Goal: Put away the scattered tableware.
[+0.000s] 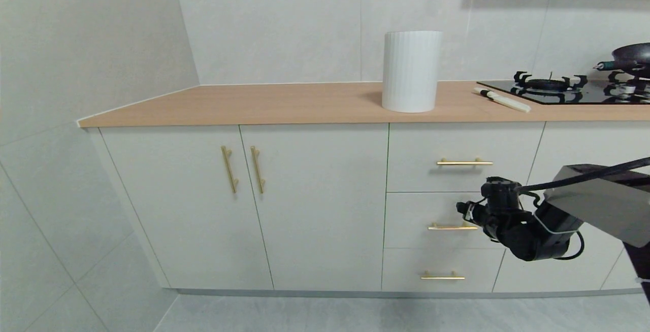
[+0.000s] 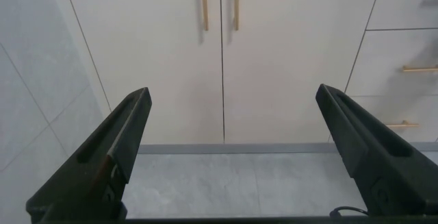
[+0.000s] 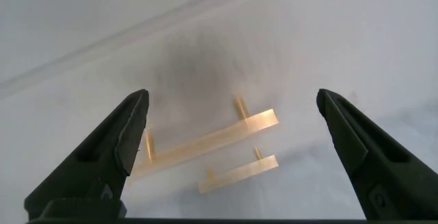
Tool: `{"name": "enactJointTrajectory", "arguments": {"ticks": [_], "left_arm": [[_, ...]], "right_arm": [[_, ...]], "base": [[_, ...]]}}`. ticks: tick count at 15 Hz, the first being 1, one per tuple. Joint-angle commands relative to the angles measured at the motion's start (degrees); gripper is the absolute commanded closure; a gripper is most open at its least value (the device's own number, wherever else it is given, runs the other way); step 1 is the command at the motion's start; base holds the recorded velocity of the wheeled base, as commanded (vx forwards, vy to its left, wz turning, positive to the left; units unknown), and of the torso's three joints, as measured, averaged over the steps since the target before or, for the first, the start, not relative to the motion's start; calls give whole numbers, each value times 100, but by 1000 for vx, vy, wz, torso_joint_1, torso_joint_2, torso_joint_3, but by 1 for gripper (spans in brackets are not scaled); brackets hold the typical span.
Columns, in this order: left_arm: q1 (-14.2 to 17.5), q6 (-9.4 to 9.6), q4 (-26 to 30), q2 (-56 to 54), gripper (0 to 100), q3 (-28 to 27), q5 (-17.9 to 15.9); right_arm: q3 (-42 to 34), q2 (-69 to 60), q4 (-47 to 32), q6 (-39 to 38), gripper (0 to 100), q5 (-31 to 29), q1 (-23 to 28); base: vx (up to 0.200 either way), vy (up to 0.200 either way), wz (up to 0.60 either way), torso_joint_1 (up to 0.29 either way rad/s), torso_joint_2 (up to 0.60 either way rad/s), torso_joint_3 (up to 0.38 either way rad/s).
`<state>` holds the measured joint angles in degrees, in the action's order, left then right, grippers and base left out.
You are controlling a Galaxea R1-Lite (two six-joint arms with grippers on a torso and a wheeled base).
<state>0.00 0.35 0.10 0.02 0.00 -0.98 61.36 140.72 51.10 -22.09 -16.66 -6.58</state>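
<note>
Here, on the wooden surface (image 1: 304,103), the task's thing as I see it from the head view: a pale utensil (image 1: 501,99) lies flat just beside the front left corner of the gas hob (image 1: 569,91). The white ribbed container (image 1: 411,70) stands upright to its left, near but apart from it. A dark pan (image 1: 632,54) sits on the hob's far right burner. Nothing lies between utensil and container. My right gripper (image 1: 464,210) hangs well below the surface, in front of the stack of three drawers, level with the middle drawer handle (image 1: 452,227). Its jaws are spread wide, and in the right wrist view that gold handle shows between them, with the lower handle (image 3: 236,172) beyond. I cannot tell whether a fingertip touches the handle. My left gripper (image 2: 233,101) is likewise spread wide and holds nothing. It faces the two cabinet doors (image 2: 274,66) low down, with their paired gold handles above it and the grey floor (image 2: 239,183) below. The tiled wall (image 1: 91,42) closes the surface's left end.
</note>
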Motion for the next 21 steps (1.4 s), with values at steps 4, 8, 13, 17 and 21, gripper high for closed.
{"name": "enactJointTrajectory", "arguments": {"ticks": [4, 8, 13, 17, 21], "left_arm": [[0, 0, -1, -2, 0, 0, 1], [0, 0, -1, -2, 0, 0, 1], [0, 0, -1, -2, 0, 0, 1], [0, 0, -1, -2, 0, 0, 1], [0, 0, -1, -2, 0, 0, 1]], "right_arm": [[-2435, -3516, -13, 38, 0, -39, -352], [-4070, -5977, -30, 653, 0, -469, -344], [-5230, -9774, -1375, 1945, 0, -469, 658], [-4413, -12780, -4926, 2350, 0, -74, 693], [-4272, -13896, -6147, 2358, 0, 357, 588]], "base": [[0, 0, 0, 0, 0, 0], [0, 0, 0, 0, 0, 0], [0, 0, 0, 0, 0, 0], [0, 0, 0, 0, 0, 0], [0, 0, 0, 0, 0, 0]]}}
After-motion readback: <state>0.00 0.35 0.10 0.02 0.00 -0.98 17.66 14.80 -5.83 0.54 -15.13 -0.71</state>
